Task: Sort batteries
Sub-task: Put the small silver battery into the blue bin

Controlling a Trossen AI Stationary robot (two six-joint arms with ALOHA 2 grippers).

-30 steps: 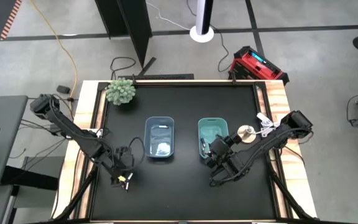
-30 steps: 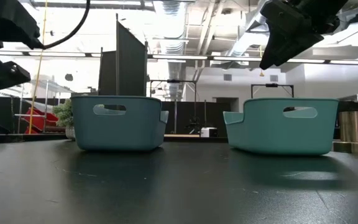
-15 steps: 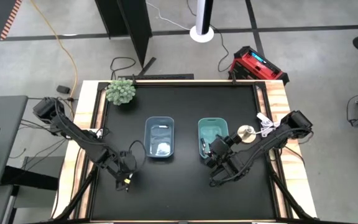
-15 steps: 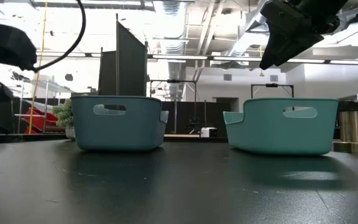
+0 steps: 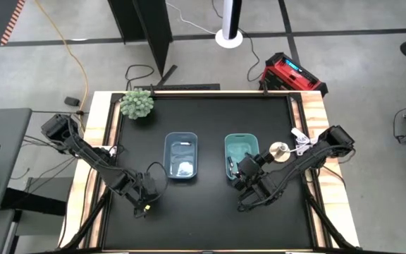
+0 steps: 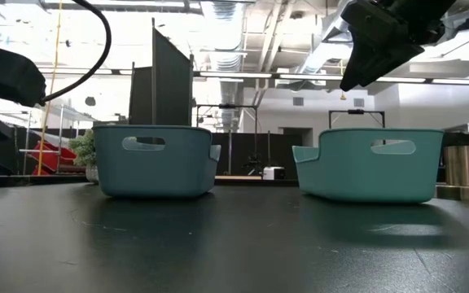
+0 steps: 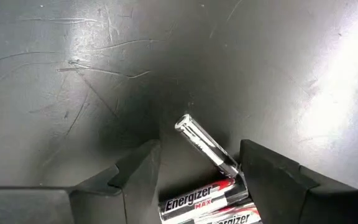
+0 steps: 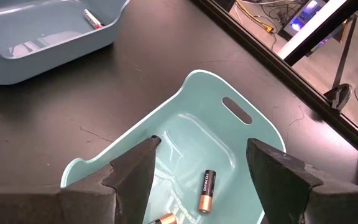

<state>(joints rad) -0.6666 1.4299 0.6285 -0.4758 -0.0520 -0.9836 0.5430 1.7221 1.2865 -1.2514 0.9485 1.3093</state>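
Now I'm easing my left claw inward across the surface, fingers wide around silver batteries. Right claw, also wide, is hovering over the teal bin.

Two bins, three silver batteries, several dark batteries.

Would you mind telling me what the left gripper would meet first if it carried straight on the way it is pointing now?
Most likely the silver battery lying between the open fingers of the left gripper, beside the Energizer batteries; just past it is the black tabletop. Depth is hard to judge here.
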